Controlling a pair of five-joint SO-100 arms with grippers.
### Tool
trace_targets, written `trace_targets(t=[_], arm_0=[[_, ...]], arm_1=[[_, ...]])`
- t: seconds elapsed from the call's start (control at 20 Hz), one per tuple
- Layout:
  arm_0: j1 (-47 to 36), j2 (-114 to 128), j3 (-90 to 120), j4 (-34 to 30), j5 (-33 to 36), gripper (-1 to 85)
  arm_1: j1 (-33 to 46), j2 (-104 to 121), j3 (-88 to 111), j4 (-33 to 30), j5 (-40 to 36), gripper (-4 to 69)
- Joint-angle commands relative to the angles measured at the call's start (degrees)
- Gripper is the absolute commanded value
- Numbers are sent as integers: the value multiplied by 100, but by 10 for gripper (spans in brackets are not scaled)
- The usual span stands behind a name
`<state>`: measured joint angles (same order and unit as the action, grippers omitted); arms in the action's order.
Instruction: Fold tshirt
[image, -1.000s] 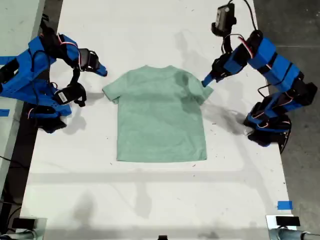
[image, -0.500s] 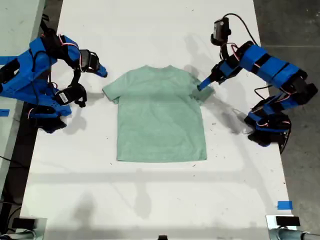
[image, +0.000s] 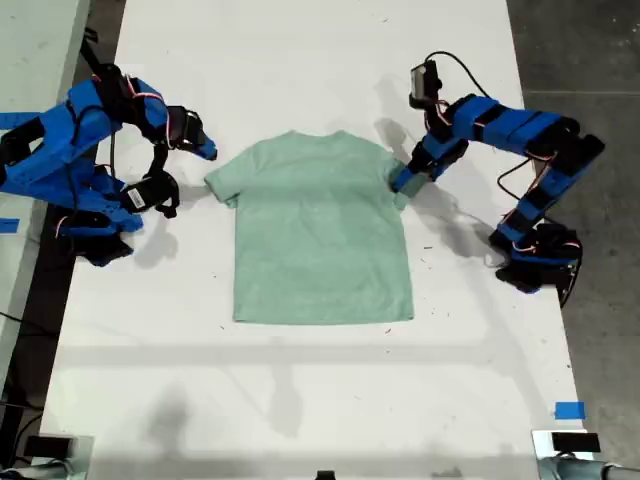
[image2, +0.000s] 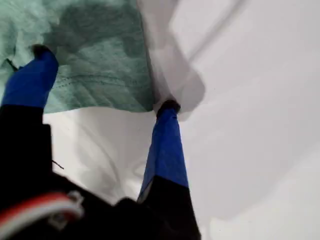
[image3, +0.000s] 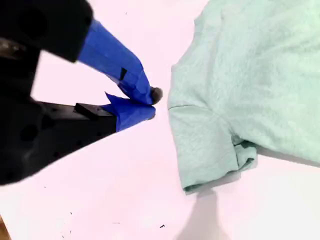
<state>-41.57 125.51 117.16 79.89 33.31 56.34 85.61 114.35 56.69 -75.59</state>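
The pale mint-green tshirt lies flat on the white table, collar towards the far edge. My first gripper is down at the sleeve on the exterior view's right. It is open, and the sleeve's hem lies between its blue fingers. One fingertip rests on the cloth, the other at the hem's corner. My second gripper hovers just off the other sleeve, on the exterior view's left. It is shut with nothing in it and does not touch the cloth.
The white table ends in dark floor on the exterior view's right. A blue tape mark sits near the table's front corner on that side. Both arm bases stand at the table's side edges.
The first arm has swung lower and towards the shirt, bringing its open gripper onto the sleeve. The second arm has shifted only slightly.
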Motion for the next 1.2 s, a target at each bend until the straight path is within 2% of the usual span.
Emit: trace_targets(t=[0.0, 0.05, 0.1, 0.15, 0.2, 0.3, 0.45, 0.65, 1.0, 1.15], arm_0=[[-185, 18, 185, -229, -18, 4], [-246, 18, 299, -264, -9, 1], [-281, 18, 378, -272, 0, 1], [-299, 18, 431, -281, 0, 1], [-299, 18, 466, -290, 0, 1], [-290, 18, 501, -290, 0, 1], [-246, 18, 519, -281, 0, 1], [-202, 18, 519, -255, -18, 1], [-167, 18, 536, -272, -35, 1], [-167, 0, 527, -290, -35, 1]], arm_1=[[62, -9, -431, 70, -123, 368], [53, -9, -439, 79, -141, 340], [44, -26, -466, 97, -149, 254], [44, -44, -501, 132, -105, 138], [62, -70, -545, 158, -70, 66], [35, -97, -650, 272, -70, 0], [-123, 26, -1046, 765, -26, -14], [-475, 536, -2153, 1942, 193, -14], [-2426, -1204, -6047, 3032, 1512, -14], [-2804, -2109, -7031, 2944, 1784, -14]])
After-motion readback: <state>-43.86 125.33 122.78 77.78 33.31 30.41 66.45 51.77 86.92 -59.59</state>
